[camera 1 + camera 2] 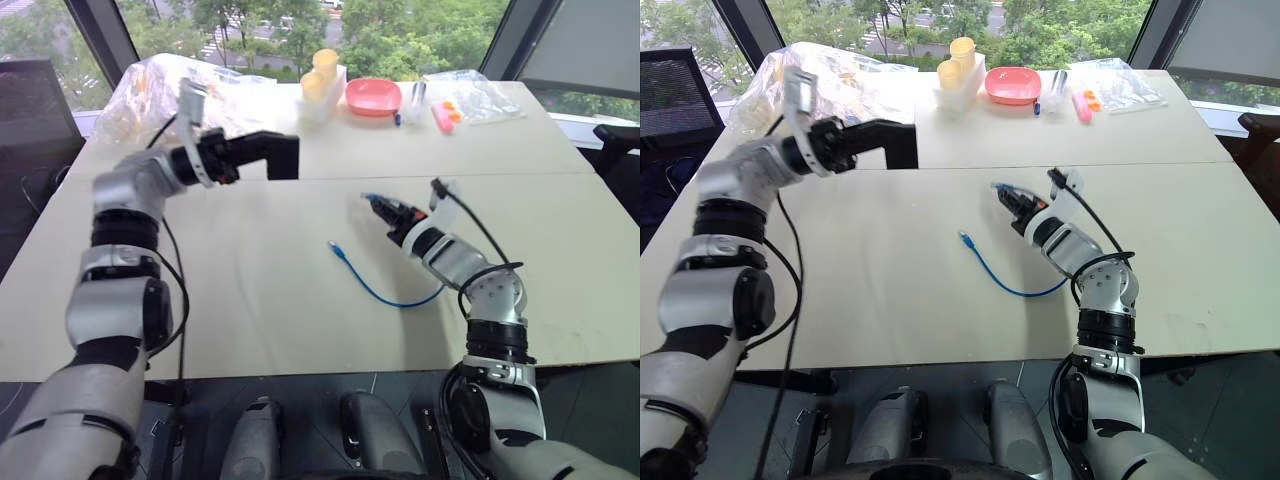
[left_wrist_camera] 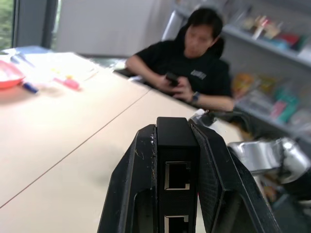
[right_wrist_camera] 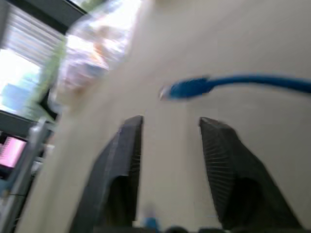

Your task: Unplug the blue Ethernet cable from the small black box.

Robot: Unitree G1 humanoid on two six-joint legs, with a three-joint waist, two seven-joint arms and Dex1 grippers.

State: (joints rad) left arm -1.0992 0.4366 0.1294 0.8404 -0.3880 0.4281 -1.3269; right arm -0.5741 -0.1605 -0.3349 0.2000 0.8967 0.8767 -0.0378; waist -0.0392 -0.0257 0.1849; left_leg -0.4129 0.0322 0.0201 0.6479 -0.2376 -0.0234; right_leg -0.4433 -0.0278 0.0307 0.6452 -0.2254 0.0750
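Black fingers of my left hand (image 2: 177,194) pinch the small matte-black box (image 1: 277,154) aloft, ports empty; my right hand (image 3: 170,160) is spread, so the thin bright-blue Ethernet cable (image 1: 372,284) lies freed on the pale worktop (image 1: 250,300).

My left gripper (image 2: 177,160) has black fingers, and the box (image 2: 177,165) between them is matte black with two pale-rimmed sockets. The cable (image 1: 375,283) at the frame's middle is bright blue with a paler plug tip. My right gripper (image 3: 170,145) has dark ribbed fingers. The table (image 1: 250,300) is plain cream. At the upper middle sit a pink plate (image 1: 373,96) and pale yellow cups (image 1: 320,72).
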